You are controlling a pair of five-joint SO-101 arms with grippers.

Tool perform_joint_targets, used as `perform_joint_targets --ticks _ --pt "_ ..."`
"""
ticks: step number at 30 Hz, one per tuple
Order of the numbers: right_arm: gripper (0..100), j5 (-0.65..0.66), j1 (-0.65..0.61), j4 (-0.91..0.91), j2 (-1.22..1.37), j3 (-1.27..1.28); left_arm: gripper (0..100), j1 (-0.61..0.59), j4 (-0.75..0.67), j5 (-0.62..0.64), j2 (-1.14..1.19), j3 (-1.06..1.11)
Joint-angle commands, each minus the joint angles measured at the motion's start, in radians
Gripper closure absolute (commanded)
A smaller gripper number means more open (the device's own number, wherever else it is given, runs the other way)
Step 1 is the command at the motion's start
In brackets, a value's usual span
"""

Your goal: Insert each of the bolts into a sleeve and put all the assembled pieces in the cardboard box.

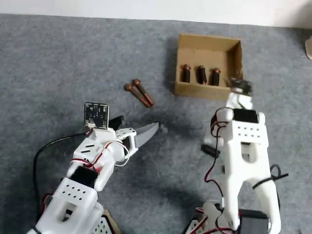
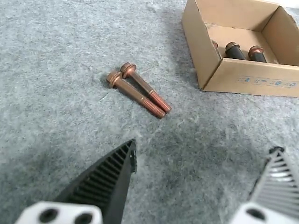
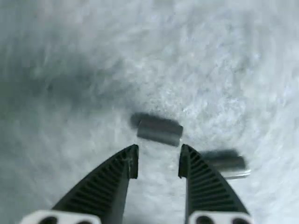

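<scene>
Two copper bolts [image 1: 139, 92] [image 2: 138, 91] lie side by side on the grey carpet, left of the cardboard box [image 1: 229, 48] [image 2: 243, 77]. Three assembled pieces [image 1: 201, 74] [image 2: 236, 49] stand in a row inside the box. My left gripper [image 1: 139, 122] [image 2: 203, 149] is open and holds nothing, a short way before the bolts. My right gripper [image 1: 241, 85] [image 3: 159, 156] is open near the box's front right corner, directly over a grey sleeve [image 3: 159, 128] that lies on the carpet just beyond its fingertips. A second sleeve [image 3: 224, 163] lies beside one finger.
Grey carpet covers the whole table, with open room left of the bolts. A white wall edge runs along the far side. The right arm's body [image 1: 246, 151] stands upright in front of the box.
</scene>
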Motion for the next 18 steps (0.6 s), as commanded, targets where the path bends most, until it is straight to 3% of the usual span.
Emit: perform_joint_targets --ticks 1,5,7,18 --pt "86.7 0.405 -0.01 0.007 -0.059 0.01 60 -0.008 -0.02 -0.002 -0.005 -0.002" --pt "86.7 0.79 -0.005 0.007 -0.062 0.035 60 -0.01 -0.02 -0.002 -0.005 -0.002" --pt "86.7 0.896 0.001 0.002 -0.061 0.067 60 -0.01 -0.02 -0.002 -0.005 -0.002" --pt "86.5 0.985 0.001 -0.248 -0.061 0.219 60 -0.01 -0.02 -0.002 -0.005 -0.002"
